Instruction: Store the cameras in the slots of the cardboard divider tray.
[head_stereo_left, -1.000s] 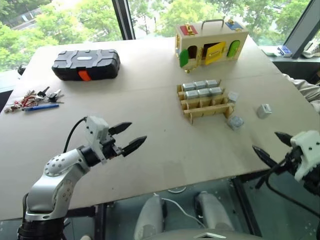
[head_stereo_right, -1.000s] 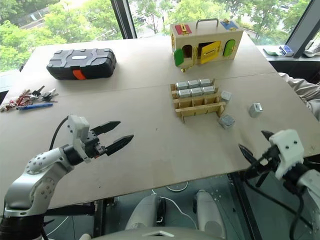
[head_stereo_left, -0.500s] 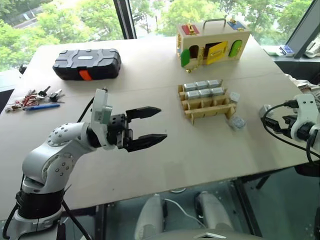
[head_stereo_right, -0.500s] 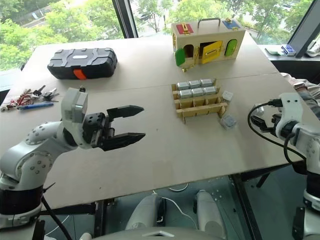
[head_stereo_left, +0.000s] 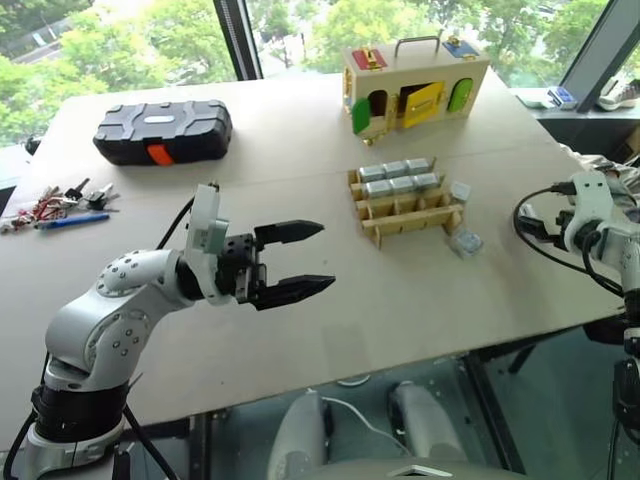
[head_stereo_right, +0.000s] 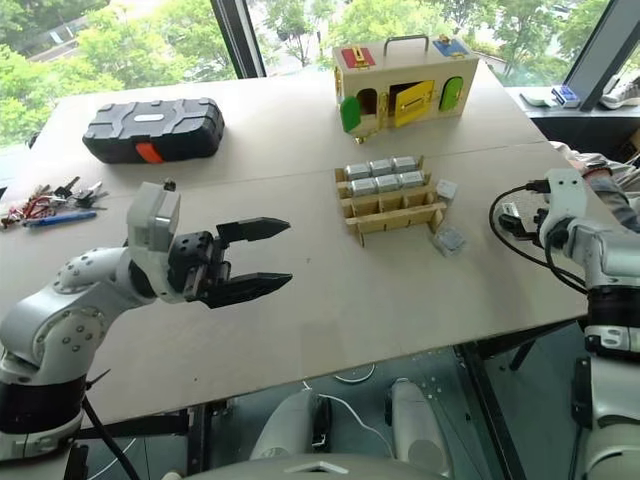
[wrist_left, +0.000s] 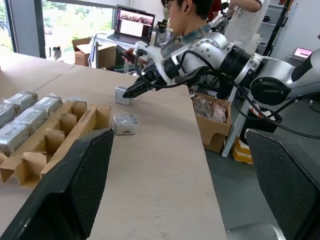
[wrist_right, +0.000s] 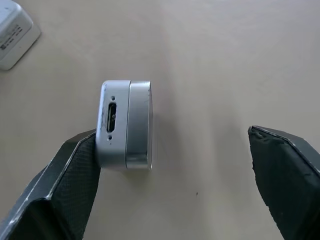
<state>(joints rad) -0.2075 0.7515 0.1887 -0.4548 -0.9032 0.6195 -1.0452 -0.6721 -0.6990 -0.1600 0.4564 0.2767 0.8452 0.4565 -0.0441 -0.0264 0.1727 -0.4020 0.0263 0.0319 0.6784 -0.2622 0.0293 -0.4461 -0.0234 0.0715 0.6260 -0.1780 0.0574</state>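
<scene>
The cardboard divider tray (head_stereo_left: 415, 222) lies right of the table's middle, with several silver cameras (head_stereo_left: 400, 177) in its two back rows. One loose camera (head_stereo_left: 460, 190) lies by the tray's right side and another (head_stereo_left: 466, 243) off its front right corner. A further camera (wrist_right: 125, 125) stands on edge between the fingers of my right gripper (wrist_right: 171, 135), close against one finger; the gripper is open. From the left wrist this gripper (wrist_left: 127, 91) shows at that camera (wrist_left: 120, 95). My left gripper (head_stereo_left: 325, 257) hovers open and empty over the table, pointing toward the tray.
A black case (head_stereo_left: 160, 130) sits at the back left, a wooden box with coloured doors (head_stereo_left: 415, 85) behind the tray, and keys with a blue pen (head_stereo_left: 55, 205) at the left edge. A person (wrist_left: 190, 15) sits beyond the table's right edge.
My right arm came down and reached forward to the loose camera on the right. My left arm rose, turned toward the tray, then held still.
</scene>
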